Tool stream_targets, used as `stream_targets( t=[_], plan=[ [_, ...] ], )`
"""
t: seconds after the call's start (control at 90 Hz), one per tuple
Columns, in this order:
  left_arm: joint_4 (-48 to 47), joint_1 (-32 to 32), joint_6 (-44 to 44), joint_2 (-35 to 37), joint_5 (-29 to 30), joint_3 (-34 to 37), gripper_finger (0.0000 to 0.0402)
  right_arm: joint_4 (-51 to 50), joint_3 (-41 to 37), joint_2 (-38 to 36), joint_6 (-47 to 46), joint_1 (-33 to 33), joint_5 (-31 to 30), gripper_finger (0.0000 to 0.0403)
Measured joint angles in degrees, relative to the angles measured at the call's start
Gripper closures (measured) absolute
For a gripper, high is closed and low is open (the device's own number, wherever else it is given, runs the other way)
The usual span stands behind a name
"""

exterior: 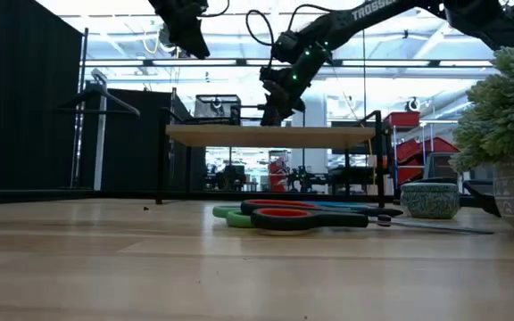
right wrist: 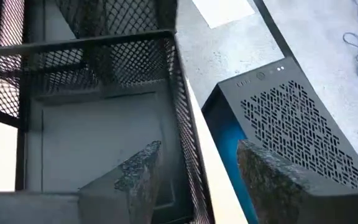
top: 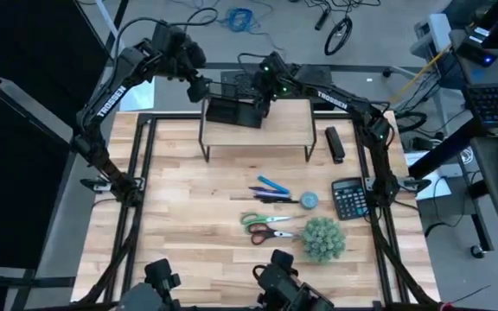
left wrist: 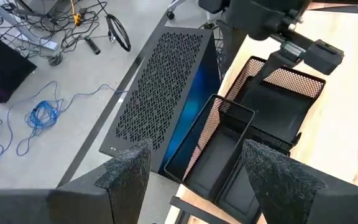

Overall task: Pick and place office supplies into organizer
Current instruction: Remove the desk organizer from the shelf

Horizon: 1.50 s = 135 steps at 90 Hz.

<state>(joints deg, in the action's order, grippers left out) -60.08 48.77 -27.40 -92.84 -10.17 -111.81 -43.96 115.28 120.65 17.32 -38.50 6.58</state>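
Note:
The black mesh organizer [top: 232, 105] stands on the wooden riser shelf [top: 258, 131], at its far left end. My right gripper [right wrist: 207, 180] hangs open over it, one finger inside a compartment and one outside the organizer's mesh wall [right wrist: 184, 118], with a gap on each side. My left gripper [left wrist: 197, 180] is open in the air above the organizer [left wrist: 229, 143], holding nothing. On the table lie blue pens [top: 272, 185], a dark pen [top: 271, 198], green-handled scissors [top: 261, 219] and red-handled scissors [top: 271, 233].
A black calculator [top: 348, 198], a small round pot [top: 309, 199] and a fuzzy green ball plant [top: 322, 239] stand right of the supplies. A dark stapler-like item [top: 334, 143] lies right of the riser. A perforated black case [left wrist: 160, 87] stands on the floor beyond the far edge.

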Motion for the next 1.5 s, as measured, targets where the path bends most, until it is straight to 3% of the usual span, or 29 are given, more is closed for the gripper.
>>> stream_targets(
  t=[0.422, 0.833, 1.5],
  plan=[
    [0.03, 0.00, -0.02, 0.00, -0.02, 0.02, 0.0160, -0.31, -0.19, 0.23, 0.77, -0.17, -0.25, 0.0395],
    [0.08, 0.00, -0.02, 0.00, -0.02, 0.02, 0.0160, -0.32, 2.20, -0.03, 1.57, -0.02, -1.02, 0.0403],
    [1.09, -0.06, -0.04, 0.00, -0.04, 0.02, 0.0160, -11.92, 11.74, -0.90, 2.93, 0.34, -0.29, 0.0403]
  ],
)
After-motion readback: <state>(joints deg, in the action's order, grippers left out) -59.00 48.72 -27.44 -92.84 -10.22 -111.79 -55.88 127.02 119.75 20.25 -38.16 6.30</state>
